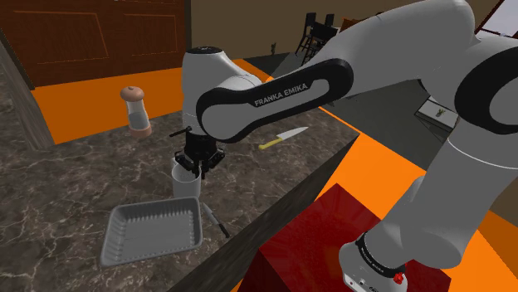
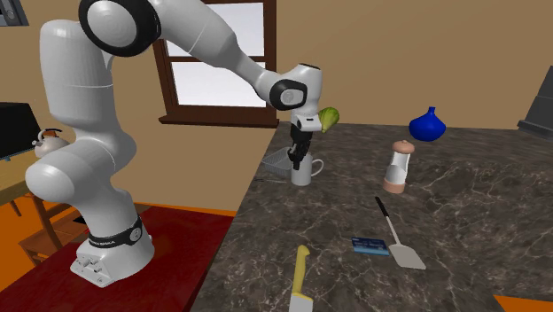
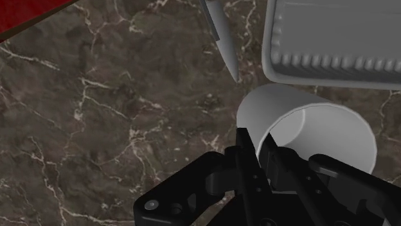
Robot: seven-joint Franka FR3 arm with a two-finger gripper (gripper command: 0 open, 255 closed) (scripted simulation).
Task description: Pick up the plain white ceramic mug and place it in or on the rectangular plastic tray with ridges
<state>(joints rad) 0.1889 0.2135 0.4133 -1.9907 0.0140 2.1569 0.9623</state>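
Near the middle of the shoulder view, the black claw (image 1: 197, 164) points straight down into the white mug (image 1: 184, 186). Its two fingers (image 3: 246, 160) are close together and pinch the mug's wall, one finger inside the cup and one outside. The mug stands upright on the dark stone counter (image 1: 58, 182). It is just above the grey ridged tray (image 1: 153, 234), which lies in the lower left of that view. The mug is just beside the tray's top rim, not in it. A thin grey pointed thing (image 3: 222, 38) lies beside the tray. Farther up and left stands a pepper grinder (image 1: 135, 108), well apart from the mug. A yellow-handled knife (image 1: 282, 137) lies right of the white arm (image 1: 274, 95), near the counter's edge.
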